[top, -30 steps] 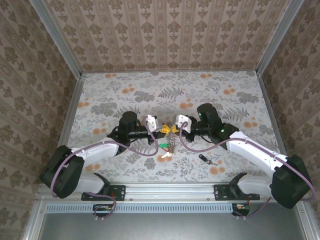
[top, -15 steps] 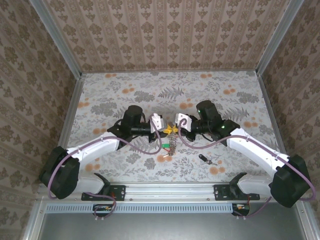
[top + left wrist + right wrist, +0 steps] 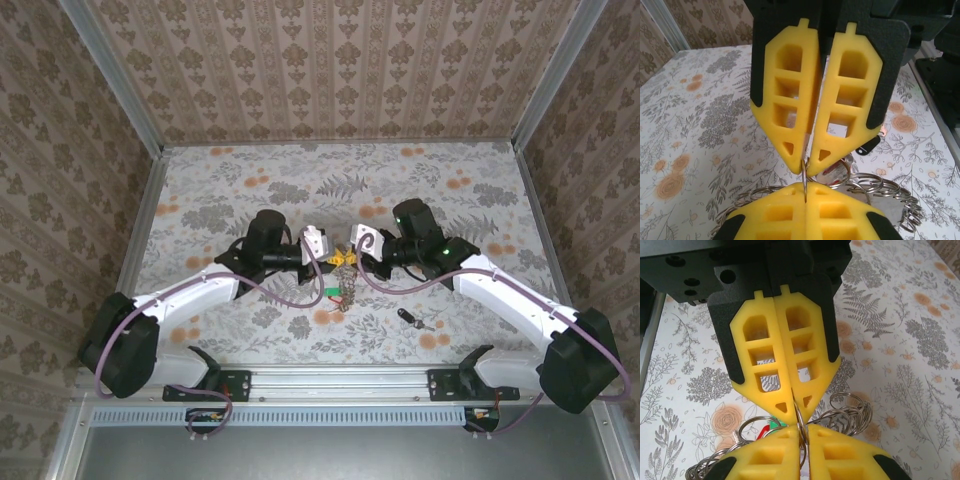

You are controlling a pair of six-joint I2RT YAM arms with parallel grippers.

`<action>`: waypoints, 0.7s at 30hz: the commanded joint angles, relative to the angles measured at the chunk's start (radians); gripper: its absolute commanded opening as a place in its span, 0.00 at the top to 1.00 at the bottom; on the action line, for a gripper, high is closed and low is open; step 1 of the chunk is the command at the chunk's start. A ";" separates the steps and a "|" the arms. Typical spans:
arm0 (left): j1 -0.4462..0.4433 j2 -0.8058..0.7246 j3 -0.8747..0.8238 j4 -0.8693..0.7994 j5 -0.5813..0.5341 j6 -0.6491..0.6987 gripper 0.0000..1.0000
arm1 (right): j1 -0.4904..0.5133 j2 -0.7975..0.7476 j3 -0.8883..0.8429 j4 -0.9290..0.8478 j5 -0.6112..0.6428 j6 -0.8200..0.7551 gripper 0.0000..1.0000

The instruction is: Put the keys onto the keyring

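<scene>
My two grippers meet tip to tip over the middle of the table. The left gripper is shut on a thin steel ring of the keyring. The right gripper pinches the same ring from the other side, with a hairline gap between its pads. The rest of the keyring hangs beneath them as a bunch of small rings. A green key and a red key hang on it. A black key lies loose on the table.
The floral-print table is closed in by patterned walls at the back and sides. A metal rail runs along the near edge, and purple cables loop off both wrists.
Both wrists have shifted slightly away from the near edge, taking the keyring with them. The right gripper's pads have eased apart by a hair.
</scene>
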 commanded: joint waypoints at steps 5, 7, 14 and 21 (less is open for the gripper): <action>0.012 -0.009 -0.044 0.215 0.127 -0.096 1.00 | -0.024 -0.010 -0.044 0.075 -0.088 0.004 0.82; 0.013 -0.010 -0.050 0.231 0.130 -0.104 1.00 | -0.027 -0.010 -0.051 0.086 -0.088 0.003 0.82; 0.015 -0.007 -0.063 0.286 0.149 -0.134 1.00 | -0.033 -0.007 -0.060 0.120 -0.077 0.010 0.88; 0.015 -0.015 -0.041 0.185 0.091 -0.084 0.97 | -0.033 -0.010 -0.030 0.084 -0.077 -0.002 1.00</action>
